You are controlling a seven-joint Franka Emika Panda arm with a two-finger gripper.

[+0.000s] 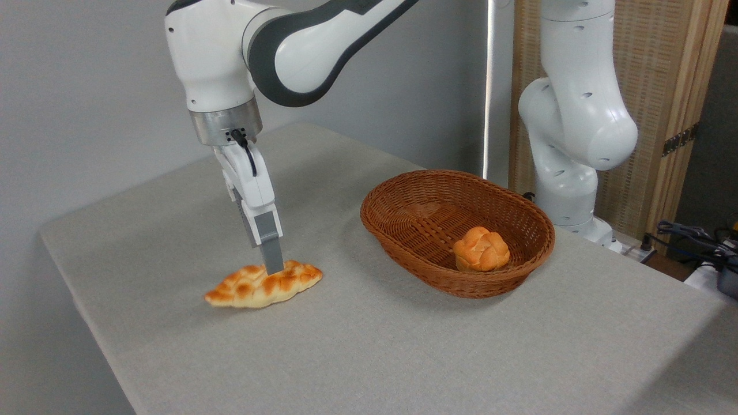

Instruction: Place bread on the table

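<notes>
Sitting toward the table's (403, 346) right edge, an oval wicker basket (398, 233) holds one small round bun (481, 249), which rests against the near right wall; the rest of the basket floor is bare weave.

Left of the basket, well apart from it, the bread (262, 284) lies flat on the table near the left edge, its long axis running left to right. The arm (300, 46) reaches in from the upper right and bends down over the loaf. Its gripper (273, 266) points down, tips at the loaf's top. Only one grey finger (271, 245) shows plainly, touching the crust near the middle; the other is hidden behind it, so I cannot tell whether the fingers clamp the bread or stand free. Nothing lies between the loaf and the basket.

Grey cloth covers the table, and its far left corner is rounded. A plain grey wall stands behind. Past the right edge stand the arm's white base (571, 144), a wooden slatted screen (663, 86), and some dark cables (692, 233).
</notes>
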